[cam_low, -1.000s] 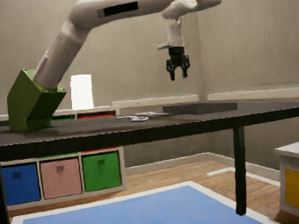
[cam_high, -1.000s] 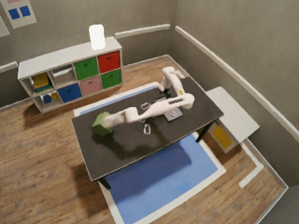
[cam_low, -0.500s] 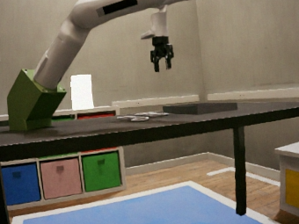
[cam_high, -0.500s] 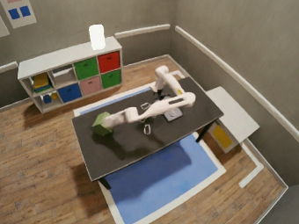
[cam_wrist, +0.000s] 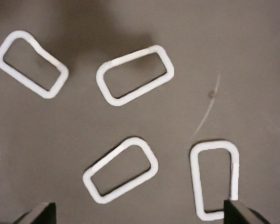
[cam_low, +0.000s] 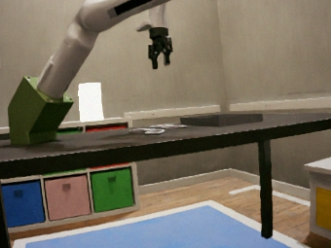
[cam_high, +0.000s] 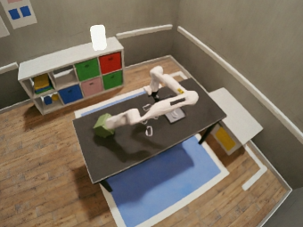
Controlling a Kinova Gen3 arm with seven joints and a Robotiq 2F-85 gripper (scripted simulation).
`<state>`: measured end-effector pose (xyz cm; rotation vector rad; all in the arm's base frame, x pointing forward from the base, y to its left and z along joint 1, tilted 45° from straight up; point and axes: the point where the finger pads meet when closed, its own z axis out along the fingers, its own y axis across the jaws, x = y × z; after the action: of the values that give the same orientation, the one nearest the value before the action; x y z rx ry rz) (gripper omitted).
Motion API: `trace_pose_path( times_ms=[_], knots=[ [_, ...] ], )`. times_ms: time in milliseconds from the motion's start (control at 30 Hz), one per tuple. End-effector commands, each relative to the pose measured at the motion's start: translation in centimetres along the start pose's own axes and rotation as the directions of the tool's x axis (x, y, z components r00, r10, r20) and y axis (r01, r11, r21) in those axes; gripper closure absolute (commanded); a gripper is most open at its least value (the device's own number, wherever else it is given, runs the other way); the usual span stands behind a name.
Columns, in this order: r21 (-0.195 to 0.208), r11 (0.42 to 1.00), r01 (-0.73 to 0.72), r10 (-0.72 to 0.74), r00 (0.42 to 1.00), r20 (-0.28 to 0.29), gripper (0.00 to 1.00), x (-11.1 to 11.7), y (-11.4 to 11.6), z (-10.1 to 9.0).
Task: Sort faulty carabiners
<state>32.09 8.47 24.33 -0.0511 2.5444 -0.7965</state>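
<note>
- We are seeing a white, rounded metal-look carabiner [cam_wrist: 24, 80] lying flat on the dark table, one long side bending inward.
- Beside it, a white four-sided carabiner [cam_wrist: 131, 56] is lying slanted, its outline closed.
- Below, a similar white carabiner [cam_wrist: 127, 187] is lying slanted, also closed.
- A white upright-running carabiner [cam_wrist: 196, 182] is lying flat, partly hidden.
- A shallow grey tray [cam_high: 171, 118] [cam_low: 221, 120] is sitting on the table, holding blurred pale outlines.

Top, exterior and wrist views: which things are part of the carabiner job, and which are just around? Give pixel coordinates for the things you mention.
Part of the job:
- four white loop-shaped metal-look carabiners [cam_wrist: 120, 60] on the table
- flat grey rectangular tray [cam_high: 179, 119] [cam_low: 204, 122]
- black two-finger gripper [cam_low: 161, 64]

Just around:
- red fabric-look bin [cam_high: 110, 63]
- pink fabric-look bin [cam_high: 92, 86] [cam_low: 67, 197]
- blue white-bordered rug [cam_high: 156, 181] [cam_low: 180, 229]
</note>
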Motion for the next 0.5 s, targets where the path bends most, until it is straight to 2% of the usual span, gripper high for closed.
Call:
trace_pose_path(
  times_ms=[0,100,133,200,267,467],
  knots=[
    [0.005,1.0,0.001,-0.001,1.0,0.015,0.0,0.1,-0.1,-0.6],
    [0.005,1.0,0.001,-0.001,1.0,0.015,0.0,0.1,-0.1,-0.6],
    [-0.001,1.0,0.001,-0.001,1.0,0.006,0.0,6.2,-0.5,-3.5],
    [-0.001,1.0,0.001,-0.001,1.0,0.006,0.0,6.8,-0.6,-3.8],
    [-0.001,1.0,0.001,-0.001,1.0,0.006,0.0,8.8,-0.8,-4.9],
    [-0.001,1.0,0.001,-0.001,1.0,0.006,0.0,8.8,-0.8,-4.9]
  ],
)
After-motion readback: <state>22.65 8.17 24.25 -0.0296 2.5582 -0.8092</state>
